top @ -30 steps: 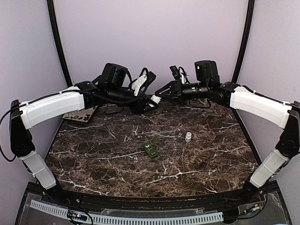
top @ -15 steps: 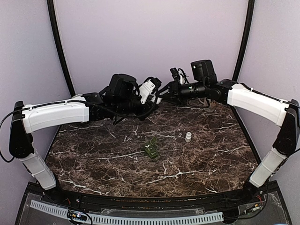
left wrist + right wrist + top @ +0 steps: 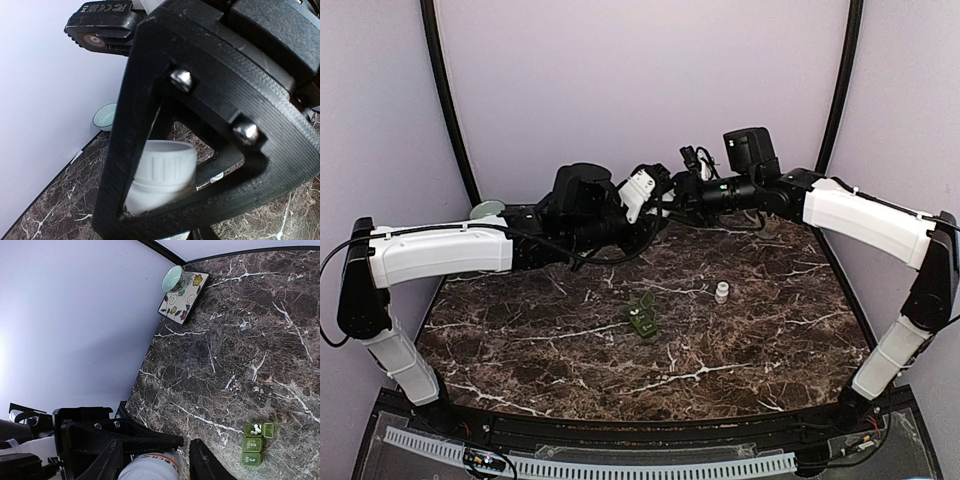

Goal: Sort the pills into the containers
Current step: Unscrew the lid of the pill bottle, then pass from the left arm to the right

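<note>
Both arms reach toward the far middle of the marble table point(image 3: 520, 340) and meet there, raised above it; the left claw point(image 3: 645, 195) pinches a white bottle point(image 3: 638, 188) and holds it tilted toward the right arm. The right claw point(image 3: 670, 197) faces it from the right; in its own wrist view its two fingers point(image 3: 202, 460) stand spread on either side of the bottle's end, with a thin dark gap showing beside one finger, so it is parted rather than clamped. The left wrist view shows the bottle's ribbed white top framed by black claw parts; I cannot tell from there which claw those parts belong to.

The green box point(image 3: 642, 318) lies flat near the middle of the table, nearer than the two claws and well apart from them; it has three square cells in a row. The far end cell is open with its lid flipped aside, and a few white pills point(image 3: 256, 429) sit in it; the other two cells are shut. A small white piece point(image 3: 722, 291) stands upright to the right of the box, not touching it.

At the far left corner a flowered plate point(image 3: 184, 296) lies on the table, with a pale green bowl point(image 3: 172, 277) at its far edge.
</note>
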Robot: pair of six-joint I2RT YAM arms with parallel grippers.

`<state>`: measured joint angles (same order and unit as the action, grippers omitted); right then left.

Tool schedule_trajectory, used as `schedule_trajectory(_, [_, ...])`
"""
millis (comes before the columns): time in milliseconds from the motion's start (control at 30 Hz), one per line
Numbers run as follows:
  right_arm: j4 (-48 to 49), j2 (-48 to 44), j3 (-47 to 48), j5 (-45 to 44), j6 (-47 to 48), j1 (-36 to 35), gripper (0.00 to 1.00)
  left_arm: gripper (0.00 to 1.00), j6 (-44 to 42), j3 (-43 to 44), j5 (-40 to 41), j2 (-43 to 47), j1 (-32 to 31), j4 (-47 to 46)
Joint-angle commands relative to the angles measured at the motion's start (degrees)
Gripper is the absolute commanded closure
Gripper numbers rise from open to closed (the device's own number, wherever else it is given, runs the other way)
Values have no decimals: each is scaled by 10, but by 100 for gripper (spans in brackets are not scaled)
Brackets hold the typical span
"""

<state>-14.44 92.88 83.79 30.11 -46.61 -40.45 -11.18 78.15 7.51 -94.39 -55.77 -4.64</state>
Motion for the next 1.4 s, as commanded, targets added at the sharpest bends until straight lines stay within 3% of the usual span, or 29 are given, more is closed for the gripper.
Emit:
schedule_trajectory(0, [-37,16,-7,1,7,-19,54,100,-8,11,-53,40,-19,-131])
schedule_trajectory(500, [-103,-8,-2,-47,46,-19,62,100,-4,12,-9,37,-19,-113])
schedule_trajectory(633, [-123,-4,8,-55,61,-20,78,99,-2,14,8,36,-19,-112])
schedule_trajectory(700, [-130,-2,9,-58,66,-21,83,93,-1,15,17,35,-19,-112])
schedule_trajectory(933, [-136,-3,8,-74,77,-22,89,66,3,15,28,36,-19,-107])
schedule_trajectory(1133, [-137,-7,6,-95,88,-23,89,32,5,12,31,40,-19,-104])
schedule_trajectory(1200, [-136,-8,6,-101,91,-23,89,27,5,11,33,42,-19,-100])
schedule_trajectory(1367, [-133,-11,5,-116,97,-23,89,25,5,4,42,48,-19,-87])
